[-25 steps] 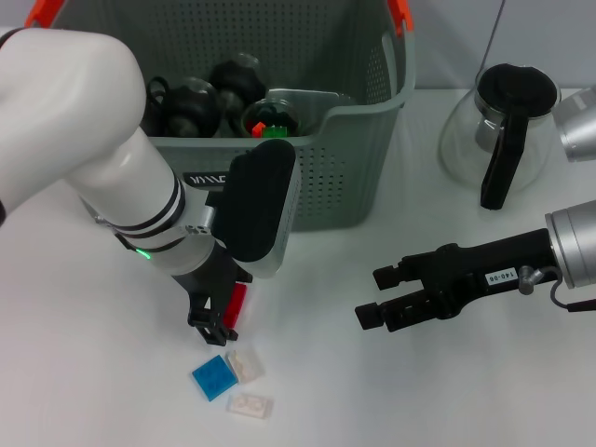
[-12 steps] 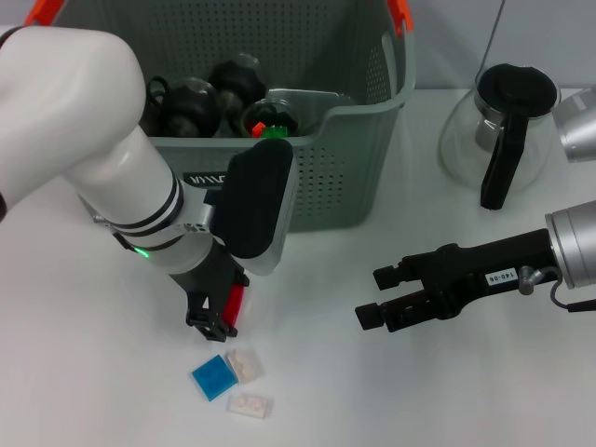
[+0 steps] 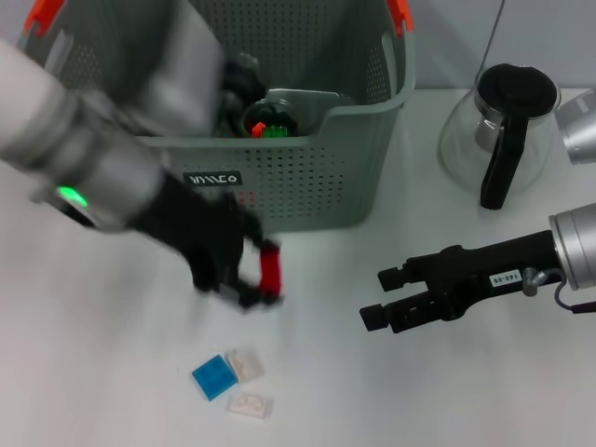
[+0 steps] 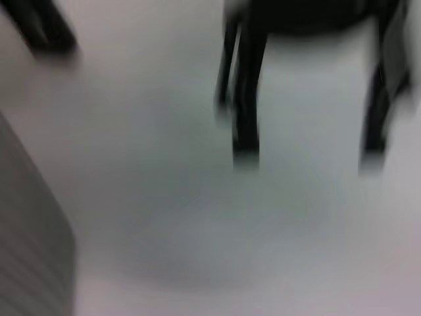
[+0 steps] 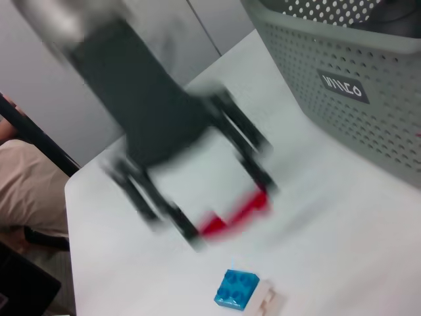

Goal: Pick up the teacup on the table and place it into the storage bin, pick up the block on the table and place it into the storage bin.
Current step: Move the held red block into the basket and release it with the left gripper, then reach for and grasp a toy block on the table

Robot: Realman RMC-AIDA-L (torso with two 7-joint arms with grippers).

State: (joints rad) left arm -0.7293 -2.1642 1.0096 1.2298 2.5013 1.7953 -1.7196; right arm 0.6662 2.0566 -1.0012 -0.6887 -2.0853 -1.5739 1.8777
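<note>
My left gripper [image 3: 261, 282] is shut on a red block [image 3: 269, 267] and holds it just above the table, in front of the grey-green storage bin [image 3: 358, 158]. The right wrist view shows the same red block [image 5: 238, 211] in the blurred dark fingers. A blue block [image 3: 212, 377] and two whitish blocks [image 3: 246, 364] lie on the table nearer to me. My right gripper [image 3: 377, 296] hovers open and empty to the right. No teacup shows on the table.
The bin holds dark round pots [image 3: 240, 79] and a clear vessel with red and green pieces [image 3: 271, 122]. A glass jug with a black handle [image 3: 499, 130] stands at the back right. The bin's perforated wall [image 5: 342, 92] fills one side of the right wrist view.
My left arm has lifted the red block off the table and swung it right, away from the blue and white blocks. The right gripper has barely moved.
</note>
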